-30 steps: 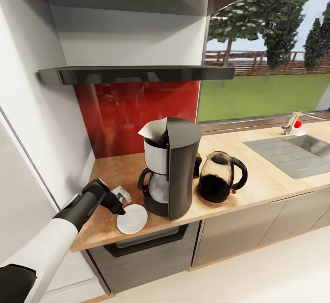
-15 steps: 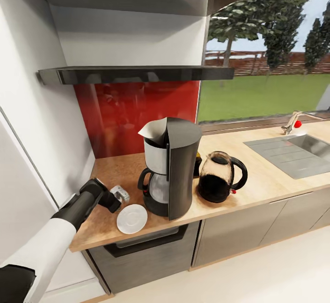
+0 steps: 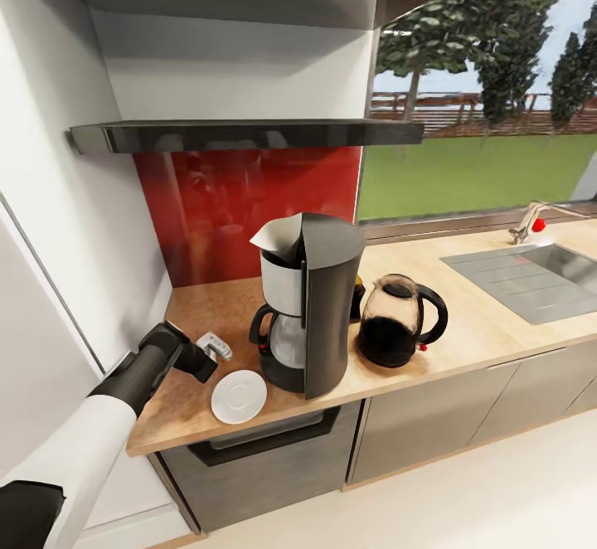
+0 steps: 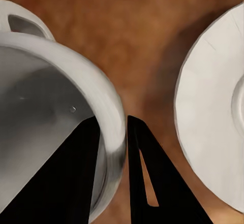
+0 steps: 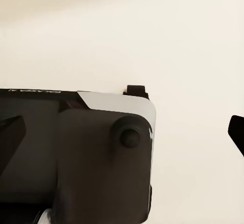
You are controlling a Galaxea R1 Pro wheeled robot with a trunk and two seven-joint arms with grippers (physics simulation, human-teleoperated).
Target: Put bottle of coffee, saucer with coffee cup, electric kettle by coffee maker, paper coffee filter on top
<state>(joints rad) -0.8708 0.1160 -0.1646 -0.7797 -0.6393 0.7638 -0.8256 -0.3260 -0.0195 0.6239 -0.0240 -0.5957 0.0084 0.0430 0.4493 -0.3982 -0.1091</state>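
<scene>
My left gripper (image 3: pixel 209 350) is shut on the rim of the white coffee cup (image 3: pixel 215 343), one finger inside and one outside the wall (image 4: pixel 109 107). It holds the cup just left of the white saucer (image 3: pixel 239 396), which lies bare on the kitchen countertop (image 3: pixel 464 342) in front of the coffee maker (image 3: pixel 315 317); the saucer (image 4: pixel 213 132) also fills one side of the left wrist view. The paper coffee filter (image 3: pixel 277 238) sits on the coffee maker. The electric kettle (image 3: pixel 398 321) stands right of it. A yellow cap of the bottle of coffee (image 3: pixel 358 282) peeks from behind. My right gripper (image 5: pixel 122 132) is open.
The black kitchen shelf (image 3: pixel 249 134) hangs above a red backsplash (image 3: pixel 240 201). A white wall panel (image 3: pixel 75 225) closes the counter's left end. The steel sink (image 3: pixel 539 279) and tap (image 3: pixel 531 221) are far right. The right wrist view shows my dark base (image 5: pixel 76 153) over pale floor.
My left gripper, with the cup, has drawn slightly back and left, away from the saucer, and the wrist has turned a little. Everything else stands as before.
</scene>
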